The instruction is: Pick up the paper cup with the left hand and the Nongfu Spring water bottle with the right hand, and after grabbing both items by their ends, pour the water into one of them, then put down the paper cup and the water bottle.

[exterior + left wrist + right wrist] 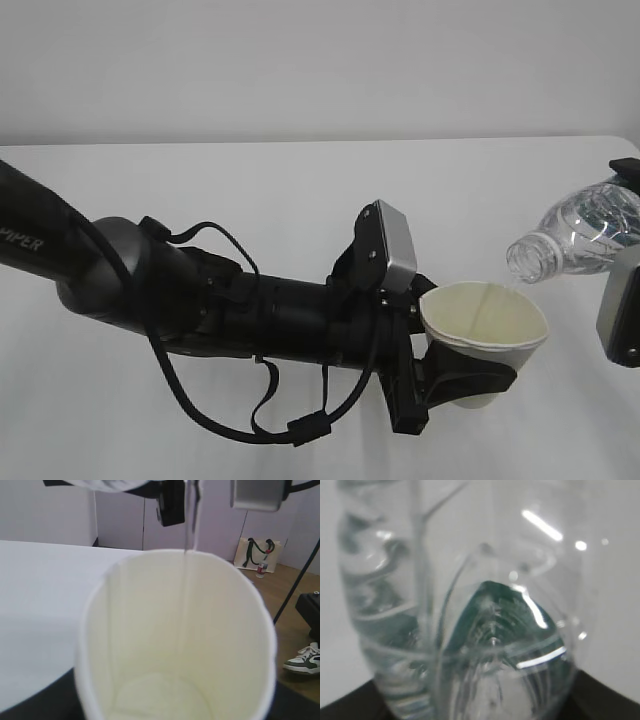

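Filling the lower left of the exterior view, my left hand (pixel 455 385) is reaching rightward over the white table (pixel 300 190), its fingers pinching the paper cup (pixel 485 330) around the lower body and holding it upright at lower right of centre. A thin stream of water (pixel 189 517) is falling into the cup. At the right edge, my right hand (pixel 625 300) is gripping the Nongfu Spring water bottle (pixel 580 235), which is tilting mouth-down towards the cup's rim.
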`<state>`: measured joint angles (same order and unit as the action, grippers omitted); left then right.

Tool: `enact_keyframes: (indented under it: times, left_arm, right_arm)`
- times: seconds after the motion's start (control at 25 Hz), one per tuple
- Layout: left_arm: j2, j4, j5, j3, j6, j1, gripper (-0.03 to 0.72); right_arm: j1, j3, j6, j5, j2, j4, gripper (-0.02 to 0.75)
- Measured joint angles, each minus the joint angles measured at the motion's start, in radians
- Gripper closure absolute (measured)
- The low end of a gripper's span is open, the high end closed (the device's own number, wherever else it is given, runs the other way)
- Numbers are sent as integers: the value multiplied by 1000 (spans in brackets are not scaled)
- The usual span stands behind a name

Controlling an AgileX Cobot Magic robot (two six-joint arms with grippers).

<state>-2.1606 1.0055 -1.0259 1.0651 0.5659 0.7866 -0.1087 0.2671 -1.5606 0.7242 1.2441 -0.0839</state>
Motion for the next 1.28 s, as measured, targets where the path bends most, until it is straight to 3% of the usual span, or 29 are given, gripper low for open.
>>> enact_keyframes:
  times: [1.28]
  left_arm:
    - [0,-13,0,2,0,0,262]
  right_arm:
    - [0,0,-14,4,0,0,300]
